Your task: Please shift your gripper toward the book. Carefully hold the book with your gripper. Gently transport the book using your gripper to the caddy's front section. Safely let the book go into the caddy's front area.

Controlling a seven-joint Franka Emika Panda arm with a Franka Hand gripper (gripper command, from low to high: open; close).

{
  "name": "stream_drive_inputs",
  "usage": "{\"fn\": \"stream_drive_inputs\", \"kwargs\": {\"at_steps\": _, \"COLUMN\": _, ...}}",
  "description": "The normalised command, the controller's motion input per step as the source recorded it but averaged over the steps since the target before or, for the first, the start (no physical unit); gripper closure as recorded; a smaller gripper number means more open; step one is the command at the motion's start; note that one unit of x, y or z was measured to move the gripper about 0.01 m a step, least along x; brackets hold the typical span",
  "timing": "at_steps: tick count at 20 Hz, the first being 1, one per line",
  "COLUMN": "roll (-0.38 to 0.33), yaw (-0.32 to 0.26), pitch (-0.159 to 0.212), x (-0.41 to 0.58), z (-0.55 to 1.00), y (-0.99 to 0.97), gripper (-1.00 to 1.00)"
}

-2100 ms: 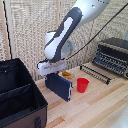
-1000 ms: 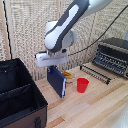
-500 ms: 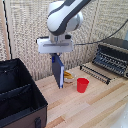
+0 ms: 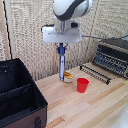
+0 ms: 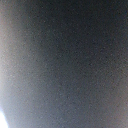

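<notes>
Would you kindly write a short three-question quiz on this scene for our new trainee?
1. True or false: the book hangs edge-on from the gripper, clear of the table.
2. What stands nearest the book's lower end? A. the red cup B. the toaster oven C. the caddy
3. Fill in: in the exterior view, the caddy lies to the book's ____.

Key: 1 true; 2 A; 3 left.

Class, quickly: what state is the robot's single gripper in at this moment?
White boxy gripper: closed on the thin dark navy-blue book, which hangs edge-on above the wooden table.
</notes>
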Motion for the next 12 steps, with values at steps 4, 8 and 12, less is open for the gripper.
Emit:
{"fn": "stream_drive_inputs", "kwargs": {"at_steps": 4, "roll": 0.078, "yaw": -0.271, "pitch": -0.048, "x": -0.074, "z": 0.74, "y": 0.11, "gripper": 1.00}}
{"fn": "stream_drive_inputs", "kwargs": {"at_steps": 8, "roll": 0.099, "yaw": -0.242, "pitch": -0.028, "x": -0.066, "z": 0.64, "y": 0.19, "gripper": 1.00}}
{"fn": "stream_drive_inputs", "kwargs": {"at_steps": 12, "roll": 0.108, "yaw": -0.222, "pitch": -0.008, "x": -0.059, "z": 0.56, "y": 0.24, "gripper": 1.00}}
